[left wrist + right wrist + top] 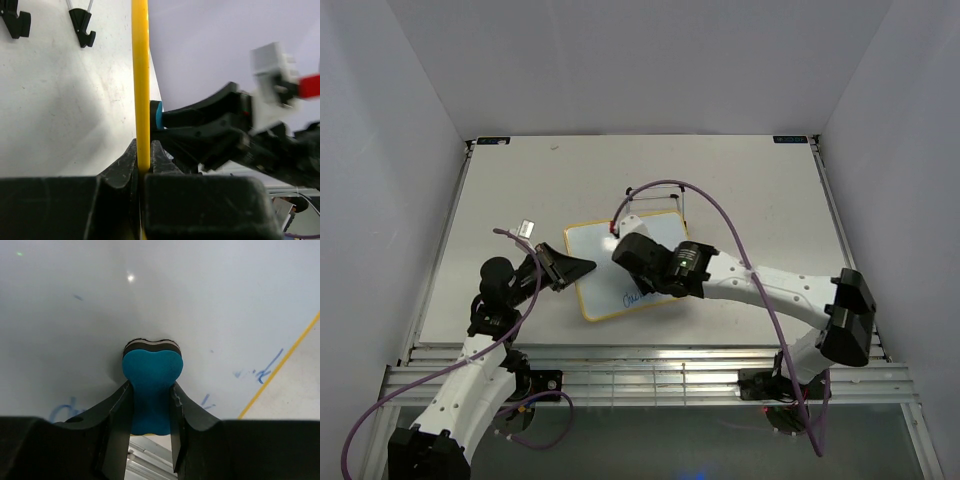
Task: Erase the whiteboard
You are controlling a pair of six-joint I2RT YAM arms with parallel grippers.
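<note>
The whiteboard [592, 263], white with a thin yellow frame, is held up above the table in the top view. Blue writing [634, 297] shows near its front edge. My left gripper [578, 268] is shut on the board's left edge; the left wrist view shows its jaws pinching the yellow frame [141, 90]. My right gripper [620, 238] is shut on the blue bone-shaped eraser [152, 374], whose end presses on the white board surface [150, 295]. Faint blue marks [260, 372] lie to its right and lower left.
A thin black wire stand [660, 188] stands just behind the board; its hooked feet [82, 22] show in the left wrist view. White walls close in the table on three sides.
</note>
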